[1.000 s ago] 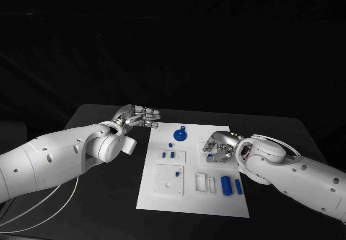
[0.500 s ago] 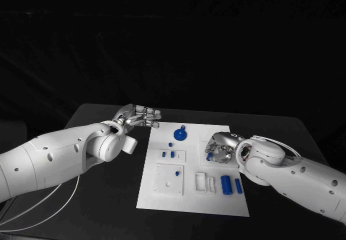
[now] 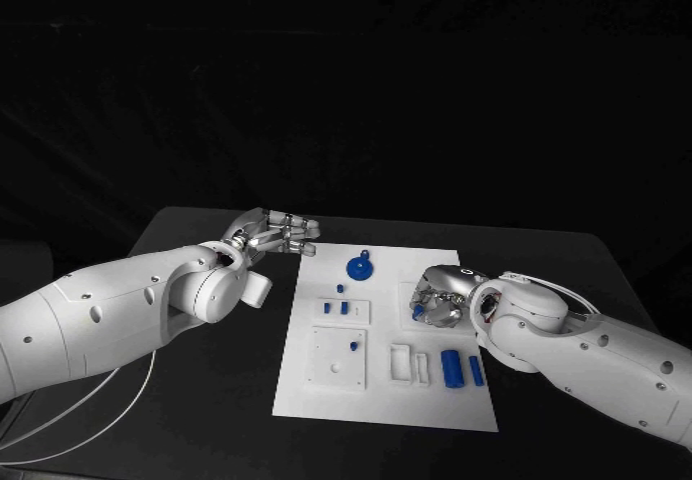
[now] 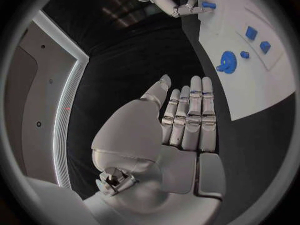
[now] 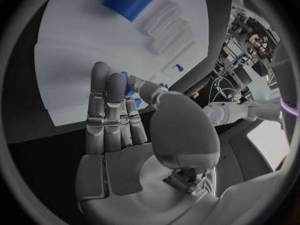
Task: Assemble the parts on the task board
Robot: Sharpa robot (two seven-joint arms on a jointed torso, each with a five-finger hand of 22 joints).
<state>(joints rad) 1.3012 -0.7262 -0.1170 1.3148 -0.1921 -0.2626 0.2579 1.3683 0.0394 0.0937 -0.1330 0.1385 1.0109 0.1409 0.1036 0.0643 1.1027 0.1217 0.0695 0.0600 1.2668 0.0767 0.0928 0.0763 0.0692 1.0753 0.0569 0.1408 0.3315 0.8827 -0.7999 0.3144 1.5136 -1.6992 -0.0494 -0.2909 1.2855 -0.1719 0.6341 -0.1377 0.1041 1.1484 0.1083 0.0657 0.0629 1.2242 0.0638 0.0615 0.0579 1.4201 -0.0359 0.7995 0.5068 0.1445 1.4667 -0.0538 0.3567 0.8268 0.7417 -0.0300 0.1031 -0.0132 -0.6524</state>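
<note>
The white task board (image 3: pixel 325 395) lies in the middle of the table. My right hand (image 3: pixel 437 298) is low over its right side and pinches a small blue part (image 3: pixel 418 311) at its fingertips; the right wrist view shows that part (image 5: pixel 129 89) between thumb and fingers, and I cannot tell whether it touches the board. My left hand (image 3: pixel 274 232) hovers off the board's far left corner with fingers straight and nothing in them (image 4: pixel 184 120). On the board lie a round blue part (image 3: pixel 361 267), a small peg (image 3: pixel 342 290), two small blue blocks (image 3: pixel 338 309), a thick blue cylinder (image 3: pixel 453 370) and a thinner blue bar (image 3: pixel 477 373).
A white square block (image 3: pixel 335 368) on the board's near left carries a small blue peg (image 3: pixel 355 347). White slotted fixtures (image 3: pixel 411 365) stand beside the cylinder. Black table (image 3: pixel 188 400) surrounds the board, and a white cable (image 3: pixel 87 415) trails under my left arm.
My right hand has sunk slightly and edged left over the board, still holding the small blue part. My left hand has stayed where it was.
</note>
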